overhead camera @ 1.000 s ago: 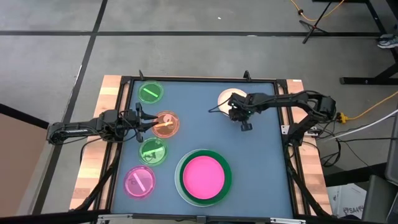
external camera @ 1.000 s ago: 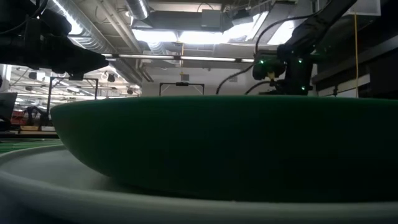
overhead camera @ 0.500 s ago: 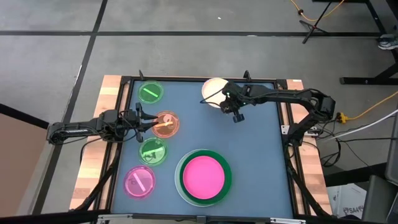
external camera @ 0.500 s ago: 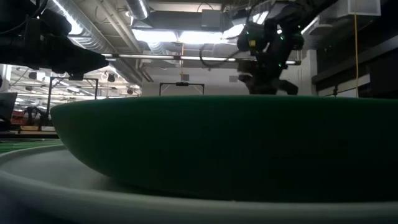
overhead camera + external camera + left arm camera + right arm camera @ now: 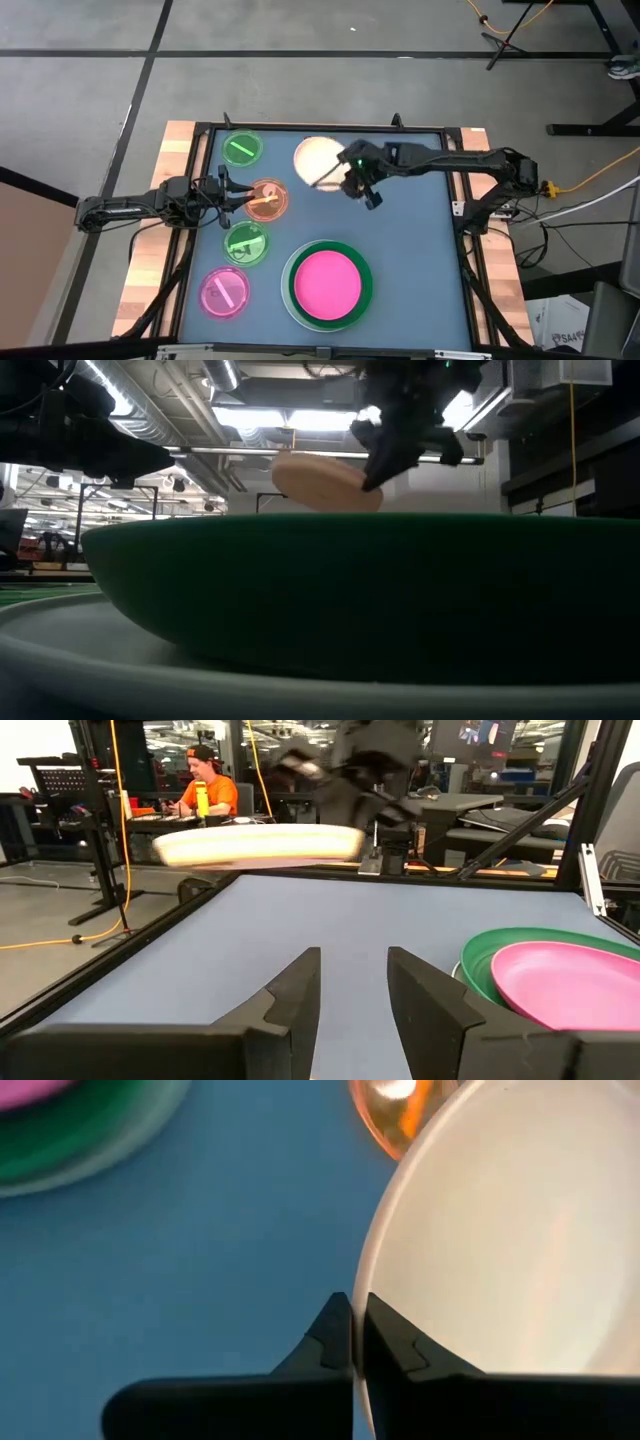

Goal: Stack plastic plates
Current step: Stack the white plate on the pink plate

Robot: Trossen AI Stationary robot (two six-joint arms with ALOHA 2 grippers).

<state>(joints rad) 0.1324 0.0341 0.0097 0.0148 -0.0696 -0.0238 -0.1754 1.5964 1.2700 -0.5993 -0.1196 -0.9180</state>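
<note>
Right pincer (image 5: 352,1342) on one cream plate (image 5: 500,1250)

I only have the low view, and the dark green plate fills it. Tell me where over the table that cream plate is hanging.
Observer: The cream plate is over the table's far side, between the far translucent green plate and the middle.
Operator: Confirm the grip.
Observer: The right end effector is shut on its rim.
Operator: Report the left arm.
Observer: The left end effector is open, beside the orange plate.
</note>
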